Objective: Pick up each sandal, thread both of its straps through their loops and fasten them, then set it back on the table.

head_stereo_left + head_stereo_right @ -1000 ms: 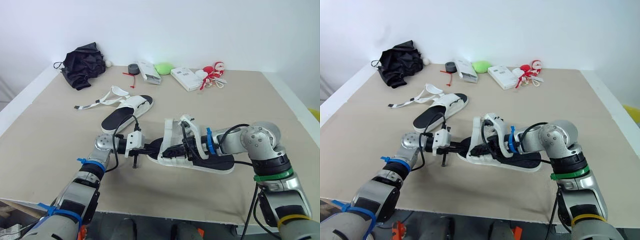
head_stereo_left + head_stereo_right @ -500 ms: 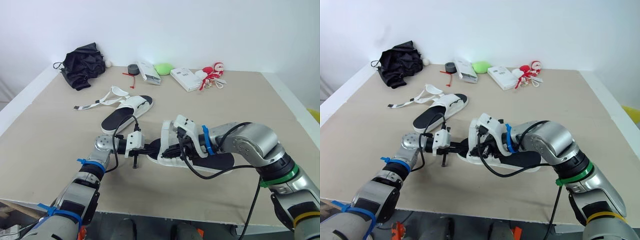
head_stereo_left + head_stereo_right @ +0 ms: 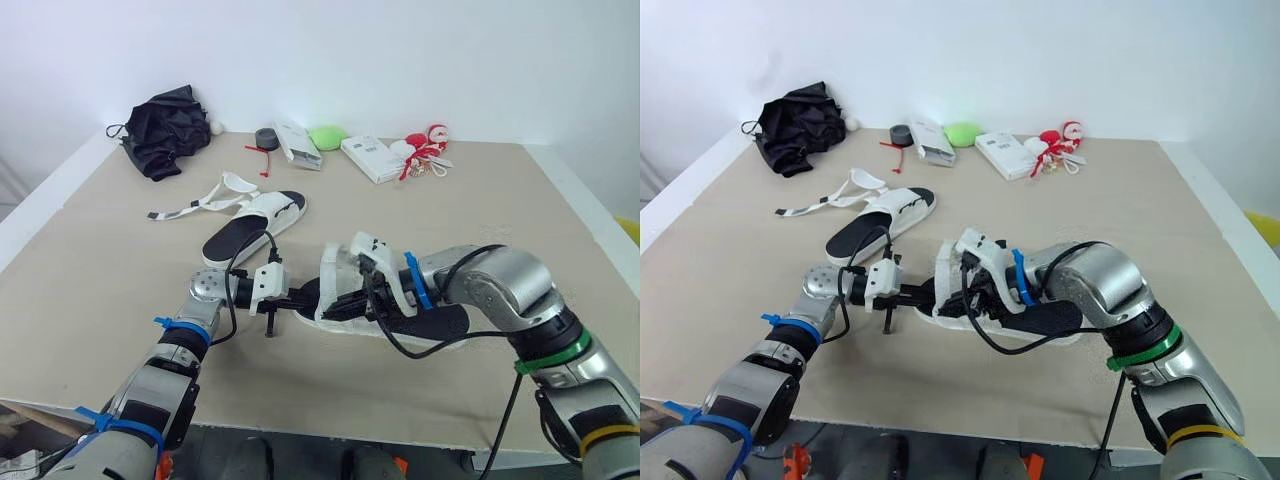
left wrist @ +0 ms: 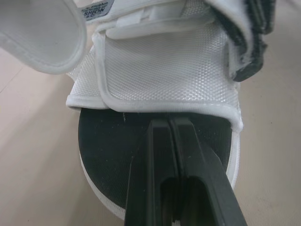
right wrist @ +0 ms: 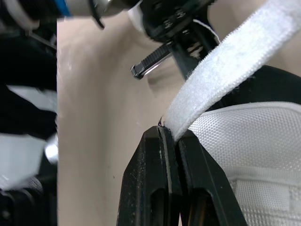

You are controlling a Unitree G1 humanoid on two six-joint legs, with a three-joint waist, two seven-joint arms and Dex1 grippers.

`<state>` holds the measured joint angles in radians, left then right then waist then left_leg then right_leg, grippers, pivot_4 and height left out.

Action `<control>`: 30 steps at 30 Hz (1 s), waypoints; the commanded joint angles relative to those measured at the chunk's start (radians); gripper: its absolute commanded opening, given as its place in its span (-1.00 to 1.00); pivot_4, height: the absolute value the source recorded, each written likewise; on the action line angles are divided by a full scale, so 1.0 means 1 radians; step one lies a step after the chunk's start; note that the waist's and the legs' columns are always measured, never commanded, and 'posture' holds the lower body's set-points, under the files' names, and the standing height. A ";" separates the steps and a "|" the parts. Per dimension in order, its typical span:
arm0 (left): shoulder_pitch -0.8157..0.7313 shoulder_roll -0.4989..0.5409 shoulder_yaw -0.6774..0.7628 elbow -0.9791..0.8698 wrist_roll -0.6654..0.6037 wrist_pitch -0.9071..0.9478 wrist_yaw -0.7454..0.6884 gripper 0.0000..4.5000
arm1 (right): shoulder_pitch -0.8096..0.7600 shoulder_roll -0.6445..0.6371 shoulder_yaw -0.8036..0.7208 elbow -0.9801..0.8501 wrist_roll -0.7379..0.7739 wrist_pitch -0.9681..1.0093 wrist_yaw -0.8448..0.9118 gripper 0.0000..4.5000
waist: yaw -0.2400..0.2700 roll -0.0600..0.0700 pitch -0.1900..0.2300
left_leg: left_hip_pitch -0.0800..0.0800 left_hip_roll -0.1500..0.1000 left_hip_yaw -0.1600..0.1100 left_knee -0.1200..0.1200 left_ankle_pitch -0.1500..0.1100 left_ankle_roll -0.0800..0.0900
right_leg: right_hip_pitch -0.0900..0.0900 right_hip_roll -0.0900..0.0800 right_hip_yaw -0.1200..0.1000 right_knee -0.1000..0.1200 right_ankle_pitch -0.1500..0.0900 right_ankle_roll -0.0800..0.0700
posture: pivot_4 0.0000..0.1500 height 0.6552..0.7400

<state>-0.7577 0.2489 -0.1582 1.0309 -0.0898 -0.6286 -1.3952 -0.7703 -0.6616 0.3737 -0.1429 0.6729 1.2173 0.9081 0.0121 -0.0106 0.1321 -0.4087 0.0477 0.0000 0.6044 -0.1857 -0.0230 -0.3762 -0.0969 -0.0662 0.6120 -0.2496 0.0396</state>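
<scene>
At the far left of the counter (image 3: 100,250) a crumpled black cloth (image 3: 165,128) is seen. Right of it, an unfastened sandal (image 3: 250,225) lies flat with its white straps spread loose toward the cloth.

Nearer the front edge, the left pincer (image 4: 168,123) is stretched toward the toe end of the second sandal (image 3: 440,325). Its two black fingers are pressed together with almost no gap. Their tips are laid over the black footbed, right at the hem of the white mesh upper (image 4: 164,70). Whether anything is pinched between them cannot be told.

This sandal rests on the counter between the two arms, with its toe toward the left arm.

From the right, the right pincer (image 5: 170,132) is brought over the sandal's upper. Its fingers are clamped on a white fuzzy strap (image 5: 221,70), which is gripped near its free end and slants away from the fingertips.

A small woven label (image 4: 96,8) is sewn onto a strap, but its lettering cannot be read.

Along the back edge a grey tape roll (image 3: 266,135), a green object (image 3: 326,136) and a white box (image 3: 372,158) are lined up; the box's print cannot be made out.
</scene>
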 commanded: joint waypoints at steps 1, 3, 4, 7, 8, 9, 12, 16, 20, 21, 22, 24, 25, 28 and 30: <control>0.075 0.026 -0.063 0.101 0.100 0.058 0.015 -1.00 | 0.022 0.018 0.029 0.076 -0.029 0.084 -0.031 -0.98 | 0.000 0.000 -0.001 | 0.000 0.000 0.000 0.000 0.000 0.000 | 0.000 0.000 0.000 0.000 0.000 0.000 | 1.00 1.00; 0.076 0.026 -0.064 0.101 0.100 0.058 0.015 -1.00 | 0.021 0.025 0.036 0.110 -0.058 0.093 -0.050 -0.98 | 0.000 0.001 -0.002 | 0.000 0.000 0.000 0.000 0.000 0.000 | 0.000 0.000 0.000 0.000 0.000 0.000 | 1.00 1.00; 0.077 0.026 -0.064 0.100 0.100 0.058 0.015 -1.00 | 0.020 0.025 0.041 0.120 -0.069 0.090 -0.053 -0.98 | 0.000 0.001 -0.003 | 0.000 0.000 0.000 0.000 0.000 0.000 | 0.000 0.000 0.000 0.000 0.000 0.000 | 1.00 1.00; 0.079 0.026 -0.065 0.099 0.100 0.057 0.015 -1.00 | 0.020 0.020 0.045 0.116 -0.073 0.082 -0.037 -0.98 | 0.000 0.001 -0.004 | 0.001 0.000 0.000 0.000 0.000 0.000 | 0.000 0.000 0.000 0.000 0.000 0.000 | 1.00 1.00; 0.079 0.025 -0.065 0.099 0.100 0.057 0.016 -1.00 | 0.020 0.017 0.047 0.111 -0.073 0.083 -0.032 -0.98 | 0.000 0.001 -0.004 | 0.001 0.000 0.000 0.000 0.000 0.000 | 0.000 0.000 0.000 0.000 0.000 0.000 | 1.00 1.00; 0.078 0.025 -0.065 0.100 0.100 0.057 0.016 -1.00 | 0.022 0.010 0.058 0.102 -0.080 0.076 -0.026 -0.98 | 0.000 0.001 -0.004 | 0.001 0.000 0.000 0.000 0.000 0.000 | 0.000 0.000 0.000 0.000 0.000 0.000 | 1.00 1.00; 0.077 0.023 -0.066 0.100 0.100 0.057 0.015 -1.00 | 0.033 -0.008 0.087 0.075 -0.095 0.053 -0.001 -0.98 | 0.000 0.000 -0.005 | 0.001 0.000 0.000 0.000 0.000 -0.001 | 0.000 -0.001 0.000 0.000 0.000 0.000 | 1.00 1.00; 0.076 0.023 -0.066 0.101 0.100 0.056 0.014 -1.00 | 0.048 -0.019 0.093 0.048 -0.097 0.023 0.036 -0.98 | 0.000 -0.001 -0.006 | 0.001 0.000 0.000 0.000 -0.001 -0.001 | 0.001 -0.001 0.000 0.000 0.000 0.000 | 1.00 1.00; 0.075 0.024 -0.067 0.103 0.102 0.056 0.014 -1.00 | 0.061 -0.032 0.097 0.023 -0.096 -0.011 0.078 -0.98 | 0.000 -0.002 -0.007 | 0.000 -0.001 0.000 0.000 -0.001 -0.001 | 0.001 -0.001 0.000 0.000 -0.001 0.000 | 1.00 1.00; 0.075 0.025 -0.067 0.103 0.102 0.055 0.013 -1.00 | 0.062 -0.030 0.100 0.029 -0.104 -0.018 0.080 -0.98 | 0.000 -0.002 -0.007 | 0.000 -0.001 0.000 0.000 -0.001 -0.002 | 0.001 -0.001 0.000 0.000 -0.001 0.000 | 1.00 1.00; 0.074 0.025 -0.067 0.103 0.102 0.055 0.013 -1.00 | 0.063 -0.023 0.101 0.043 -0.116 -0.026 0.074 -0.98 | 0.000 -0.002 -0.007 | 0.001 -0.001 0.000 0.000 -0.001 -0.002 | 0.001 -0.002 0.000 0.000 -0.001 0.000 | 1.00 1.00; 0.074 0.025 -0.067 0.103 0.102 0.056 0.012 -1.00 | 0.063 -0.013 0.104 0.060 -0.133 -0.035 0.069 -0.98 | 0.000 -0.003 -0.007 | 0.001 -0.001 0.000 0.000 -0.001 -0.002 | 0.001 -0.002 0.000 0.000 -0.001 0.000 | 1.00 1.00; 0.073 0.025 -0.066 0.103 0.102 0.056 0.012 -1.00 | 0.063 -0.010 0.105 0.065 -0.138 -0.037 0.070 -0.83 | 0.000 -0.003 -0.007 | 0.001 -0.001 0.000 0.000 -0.001 -0.002 | 0.001 -0.002 0.000 0.000 -0.001 0.000 | 1.00 1.00; 0.075 0.027 -0.066 0.102 0.102 0.055 0.011 -1.00 | 0.062 0.004 0.091 0.074 -0.141 -0.031 0.067 -0.34 | 0.000 -0.005 -0.008 | 0.001 -0.001 0.000 0.000 -0.001 -0.002 | 0.001 -0.002 0.000 0.000 -0.001 0.000 | 1.00 1.00; 0.076 0.029 -0.066 0.101 0.102 0.055 0.009 -1.00 | 0.057 0.008 0.082 0.077 -0.138 -0.025 0.070 0.02 | 0.000 -0.004 -0.008 | 0.001 -0.001 0.000 -0.001 -0.001 -0.002 | 0.000 -0.002 0.000 0.000 -0.001 0.000 | 1.00 1.00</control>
<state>-0.7522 0.2464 -0.1604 1.0311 -0.0897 -0.6278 -1.3963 -0.7457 -0.6499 0.3970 -0.0904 0.5558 1.1469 0.9770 0.0125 -0.0148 0.1240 -0.4081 0.0471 0.0001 0.6037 -0.1869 -0.0250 -0.3758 -0.0985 -0.0663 0.6120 -0.2506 0.0398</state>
